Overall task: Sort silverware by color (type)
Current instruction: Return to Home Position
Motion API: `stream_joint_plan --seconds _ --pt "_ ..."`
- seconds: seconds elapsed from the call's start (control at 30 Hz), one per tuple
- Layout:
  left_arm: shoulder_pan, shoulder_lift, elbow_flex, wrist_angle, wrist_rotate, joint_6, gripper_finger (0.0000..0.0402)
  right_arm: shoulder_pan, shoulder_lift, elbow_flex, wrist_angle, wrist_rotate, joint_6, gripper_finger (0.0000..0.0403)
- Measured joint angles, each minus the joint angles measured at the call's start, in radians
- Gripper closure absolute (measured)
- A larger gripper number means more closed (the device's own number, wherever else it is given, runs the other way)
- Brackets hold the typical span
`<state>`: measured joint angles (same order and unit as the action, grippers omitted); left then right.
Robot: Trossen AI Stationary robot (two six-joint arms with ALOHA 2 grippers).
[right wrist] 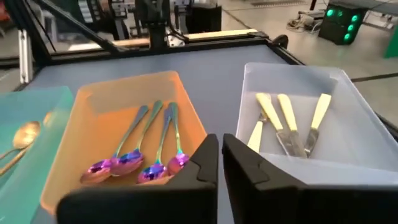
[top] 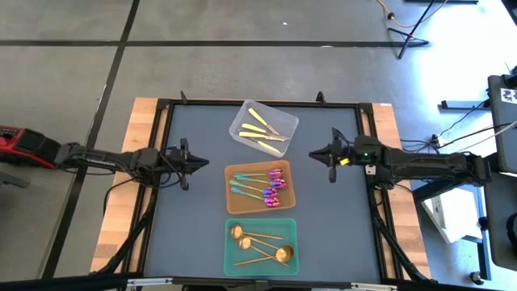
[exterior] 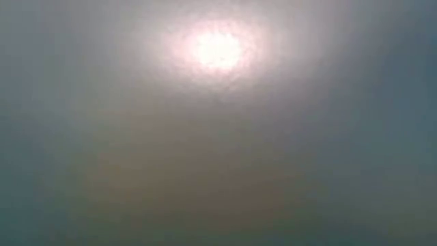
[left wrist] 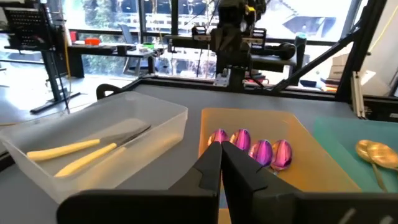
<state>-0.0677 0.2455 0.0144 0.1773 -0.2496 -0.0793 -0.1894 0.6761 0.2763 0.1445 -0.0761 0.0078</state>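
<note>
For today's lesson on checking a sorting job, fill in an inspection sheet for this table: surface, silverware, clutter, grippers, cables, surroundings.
Surface: dark mat, bare around three bins.
Silverware: four yellow knives in the clear bin; four purple spoons in the orange bin; gold spoons in the green bin; none loose.
Clutter: nothing seen.
Grippers: left gripper and right gripper shut, empty, either side of the bins.
Cables: loose cables on the floor beside the right arm.
Surroundings: taped grey floor; low view shows only glare.
</note>
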Motion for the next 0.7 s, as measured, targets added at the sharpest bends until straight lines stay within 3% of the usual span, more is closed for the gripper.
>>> stream_joint_plan --seconds 0.17,0.53,0.7 --pt "-0.001 -0.017 -0.007 -0.002 0.007 0.0 0.0396 0.0 -0.175 -0.098 0.015 0.03 0.058 0.0394" --pt "-0.001 -0.054 -0.007 0.013 0.045 -0.001 0.0396 -0.001 -0.598 -0.226 -0.122 0.1 0.064 0.0402" --pt "-0.001 -0.058 -0.007 0.017 0.058 -0.009 0.0396 -0.001 -0.675 -0.268 -0.118 0.118 0.071 0.0402"
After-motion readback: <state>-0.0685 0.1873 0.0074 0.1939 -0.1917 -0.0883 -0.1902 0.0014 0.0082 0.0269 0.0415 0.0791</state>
